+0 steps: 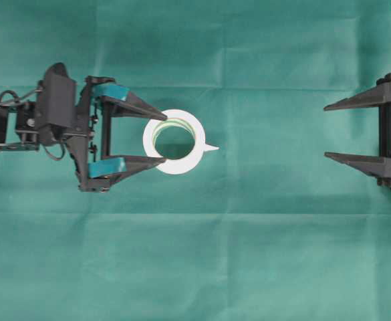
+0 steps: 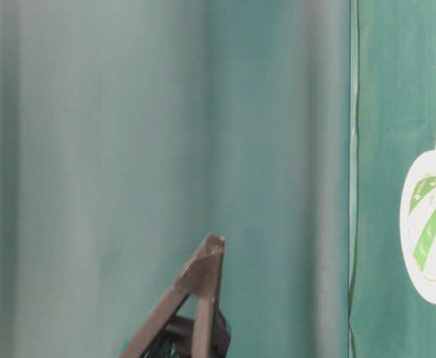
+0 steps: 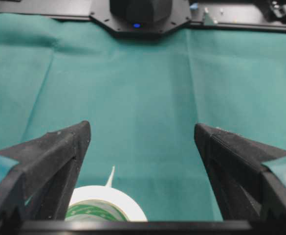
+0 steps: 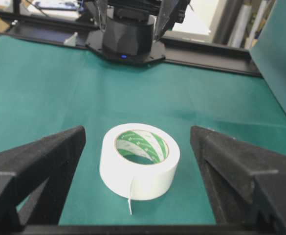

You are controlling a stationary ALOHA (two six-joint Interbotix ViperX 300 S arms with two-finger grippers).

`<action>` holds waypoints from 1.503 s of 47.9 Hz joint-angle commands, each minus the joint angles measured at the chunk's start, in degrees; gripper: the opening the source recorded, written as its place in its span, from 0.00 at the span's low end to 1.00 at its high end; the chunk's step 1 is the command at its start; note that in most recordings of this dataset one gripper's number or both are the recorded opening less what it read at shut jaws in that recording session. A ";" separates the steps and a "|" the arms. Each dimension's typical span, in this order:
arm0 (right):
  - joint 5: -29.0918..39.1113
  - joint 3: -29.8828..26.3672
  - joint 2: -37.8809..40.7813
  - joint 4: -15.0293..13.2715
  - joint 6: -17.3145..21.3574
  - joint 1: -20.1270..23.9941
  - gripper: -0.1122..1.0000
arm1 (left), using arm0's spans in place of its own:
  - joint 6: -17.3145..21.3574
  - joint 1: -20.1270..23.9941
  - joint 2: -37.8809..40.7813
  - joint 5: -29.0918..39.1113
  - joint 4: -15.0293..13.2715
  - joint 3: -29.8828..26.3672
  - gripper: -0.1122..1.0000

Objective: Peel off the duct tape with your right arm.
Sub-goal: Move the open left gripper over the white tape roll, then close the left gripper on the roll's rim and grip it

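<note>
While lying flat at the centre of the overhead frame on the green-covered counter (image 1: 248, 267), duct tape (image 1: 174, 141) with its loose strip end (image 1: 210, 148) pointing right. Left hand (image 1: 160, 138) wide open, fingertips flanking the roll's left rim, gripping nothing. Right hand (image 1: 327, 131) open too, empty, well apart at the right edge. Likely trouble: roll sliding or lifting unless pinned; small tab easily missed.

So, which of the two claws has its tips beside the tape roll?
The left claw, with teal-taped fingers; the plain right claw is far from the duct tape.
</note>
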 commanded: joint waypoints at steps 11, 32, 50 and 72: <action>-0.53 -0.18 0.18 -0.09 0.18 0.00 0.85 | -0.18 0.53 0.09 9.58 -0.09 -4.75 0.98; -0.62 -0.18 -0.09 -0.18 0.70 0.00 0.85 | -0.18 0.18 6.15 43.86 0.00 -17.67 0.98; -0.53 0.44 -0.35 -0.18 1.41 0.00 0.85 | -0.09 0.18 12.04 53.79 0.00 -23.55 0.98; -0.35 0.79 -1.41 -0.26 1.41 0.00 0.85 | -0.18 0.26 16.00 53.44 0.00 -23.91 0.98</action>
